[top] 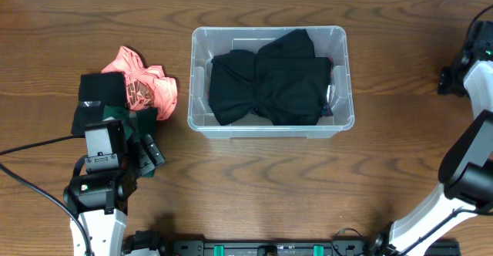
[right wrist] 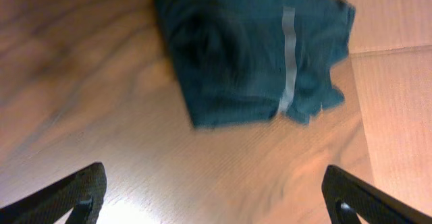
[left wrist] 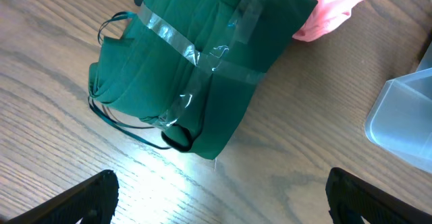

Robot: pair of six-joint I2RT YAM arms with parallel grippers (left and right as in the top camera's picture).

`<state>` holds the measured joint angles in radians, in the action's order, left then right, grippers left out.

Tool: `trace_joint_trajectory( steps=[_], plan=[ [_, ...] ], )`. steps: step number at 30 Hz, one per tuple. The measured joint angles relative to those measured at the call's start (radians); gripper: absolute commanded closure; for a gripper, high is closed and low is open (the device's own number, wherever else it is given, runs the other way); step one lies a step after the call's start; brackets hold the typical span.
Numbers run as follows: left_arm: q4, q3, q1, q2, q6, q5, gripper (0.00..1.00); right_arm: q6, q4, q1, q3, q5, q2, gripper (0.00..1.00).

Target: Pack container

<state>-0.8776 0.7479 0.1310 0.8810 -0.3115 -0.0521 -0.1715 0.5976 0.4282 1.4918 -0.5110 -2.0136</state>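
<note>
The clear container (top: pixel 343 36) stands in the middle of the table with black clothing (top: pixel 269 86) inside; its corner shows in the left wrist view (left wrist: pixel 405 116). My left gripper (left wrist: pixel 219 204) is open and empty, just short of a dark green folded bundle wrapped in clear tape (left wrist: pixel 189 69), which lies left of the container (top: pixel 141 119). My right gripper (right wrist: pixel 216 197) is open and empty above bare wood, near a dark teal folded garment with a tape strip (right wrist: pixel 256 48). That garment is outside the overhead view.
A pink garment (top: pixel 146 86) and a black folded garment (top: pixel 102 92) lie beside the green bundle; the pink one shows in the left wrist view (left wrist: pixel 331 8). A tan cardboard-like surface (right wrist: pixel 398 82) lies right of the teal garment. The right arm (top: pixel 470 156) stands at the table's right edge.
</note>
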Motion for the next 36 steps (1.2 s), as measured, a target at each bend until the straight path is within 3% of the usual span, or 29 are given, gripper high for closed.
trace_joint_trajectory(
  steps=[12, 13, 15, 17, 18, 20, 29, 36],
  plan=[
    [0.015, 0.0, 0.0, 0.0, 0.0, 0.0, 0.02, -0.226, -0.317, 0.092, 0.0, 0.06, -0.18, 0.01],
    [0.016, 0.0, 0.0, 0.0, 0.0, 0.0, 0.02, -0.24, -0.333, 0.095, 0.006, 0.068, -0.185, 0.04],
    [0.02, 0.0, 0.0, 0.0, 0.0, 0.0, 0.02, -0.258, -0.358, 0.1, 0.007, 0.068, -0.195, 0.21],
    [0.023, 0.0, 0.0, 0.0, 0.0, 0.0, 0.02, -0.267, -0.367, 0.106, 0.011, 0.072, -0.207, 0.5],
    [0.023, 0.0, 0.0, 0.0, 0.0, 0.0, 0.02, -0.259, -0.365, 0.106, 0.011, 0.073, -0.215, 0.73],
    [0.024, 0.0, 0.0, 0.0, 0.0, 0.0, 0.02, -0.249, -0.357, 0.106, 0.011, 0.073, -0.225, 0.98],
    [0.025, 0.0, 0.0, 0.0, 0.0, 0.0, 0.02, -0.159, -0.213, 0.075, 0.011, 0.094, -0.179, 0.99],
    [0.023, 0.0, 0.0, 0.0, 0.0, 0.0, 0.02, -0.136, -0.146, -0.137, -0.006, 0.247, 0.06, 0.99]
  ],
)
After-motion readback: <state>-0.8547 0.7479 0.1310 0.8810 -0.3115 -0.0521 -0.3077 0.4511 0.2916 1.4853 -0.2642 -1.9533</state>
